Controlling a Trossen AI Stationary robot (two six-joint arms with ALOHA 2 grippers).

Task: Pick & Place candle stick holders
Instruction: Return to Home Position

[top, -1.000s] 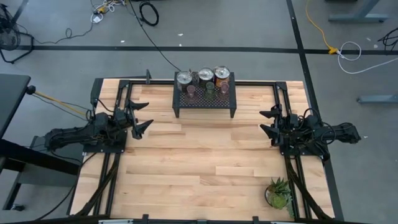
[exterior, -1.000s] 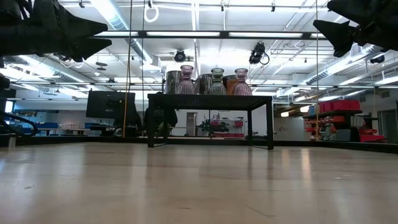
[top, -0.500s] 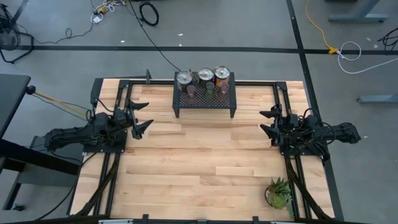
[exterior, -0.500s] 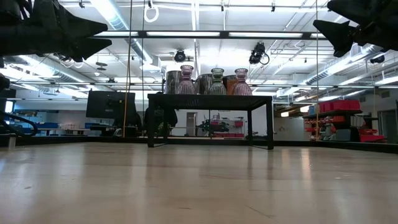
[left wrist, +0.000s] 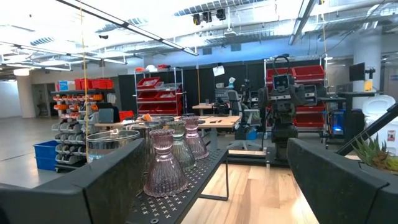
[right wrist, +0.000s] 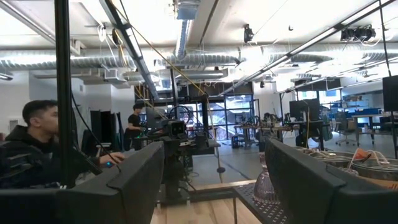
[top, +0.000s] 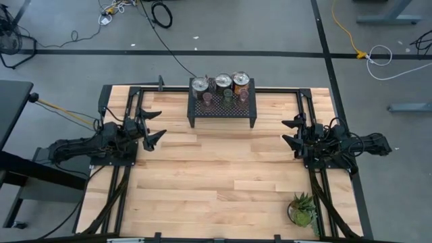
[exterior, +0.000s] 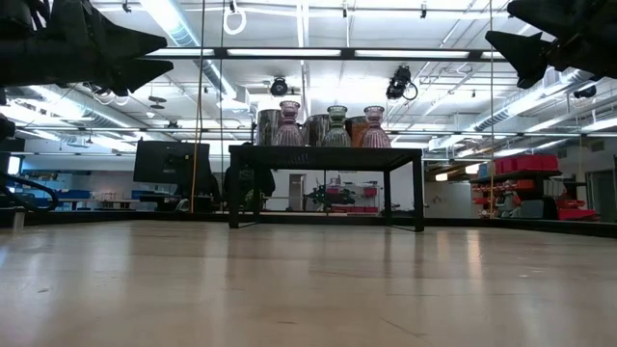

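Note:
Three metal cans and three candle stick holders stand on top of a black mesh rack (top: 222, 108) at the table's far middle: the cans with shiny silver round tops (top: 221, 82) in the back row, one of them orange-bodied (top: 241, 86), and the holders in front, one pinkish (top: 207, 98), one olive-green (top: 227, 96), one pinkish (top: 244, 96). They also show in the low view (exterior: 335, 127) and in the left wrist view (left wrist: 164, 163). My left gripper (top: 154, 127) is open and empty at the table's left. My right gripper (top: 291, 132) is open and empty at the table's right.
A small spiky green potted plant (top: 302, 210) stands near the table's front right corner. Bare wooden tabletop (top: 216, 175) lies between the arms and in front of the rack. People show in the room beyond, in the right wrist view (right wrist: 37, 149).

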